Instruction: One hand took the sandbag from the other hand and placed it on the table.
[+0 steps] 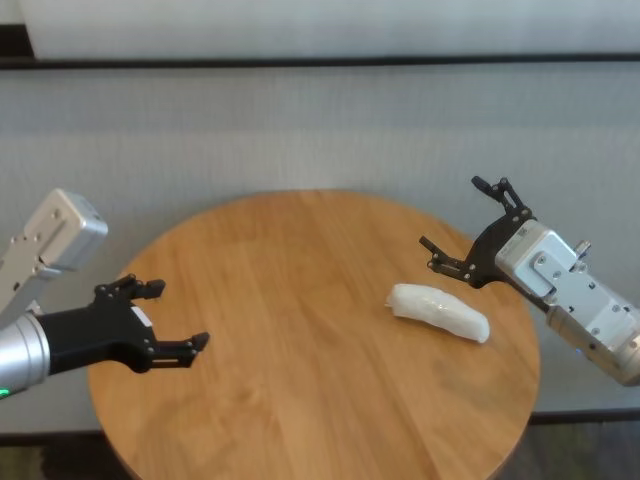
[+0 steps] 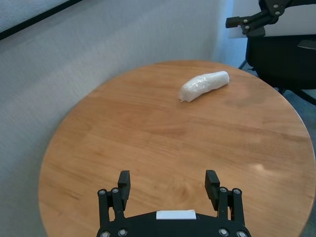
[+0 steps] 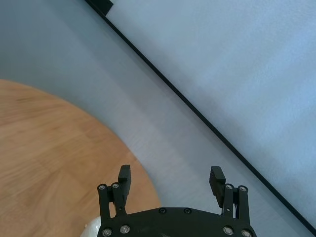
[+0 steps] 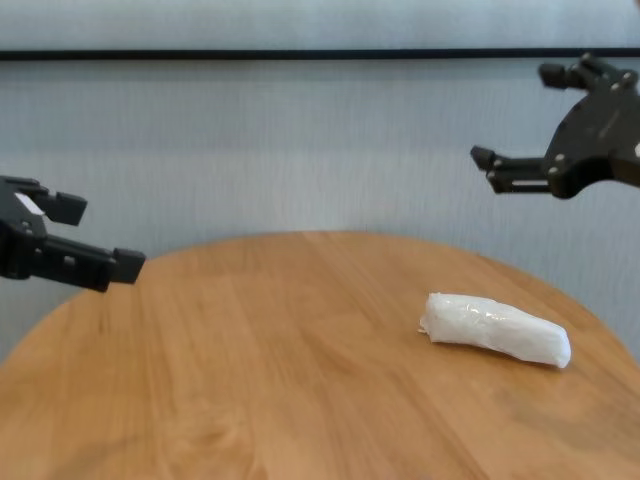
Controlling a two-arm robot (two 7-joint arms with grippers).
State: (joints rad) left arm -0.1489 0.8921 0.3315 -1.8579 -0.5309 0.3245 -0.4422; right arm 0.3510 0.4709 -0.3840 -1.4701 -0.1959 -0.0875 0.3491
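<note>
The sandbag [image 1: 438, 311], white in crinkly plastic, lies flat on the right part of the round wooden table [image 1: 300, 330]. It also shows in the left wrist view [image 2: 203, 85] and the chest view [image 4: 495, 328]. My right gripper [image 1: 452, 213], on the light grey boxy wrist, is open and empty. It hangs in the air just behind and above the bag, not touching it [image 4: 515, 113]. My left gripper [image 1: 178, 314], with a white sticker [image 2: 176, 215], is open and empty above the table's left edge [image 4: 100, 235].
A pale grey wall with a dark horizontal strip [image 1: 320, 62] stands close behind the table. A dark chair [image 2: 281, 54] shows beyond the table's far side in the left wrist view. Bare wood [image 1: 300, 400] lies between the two grippers.
</note>
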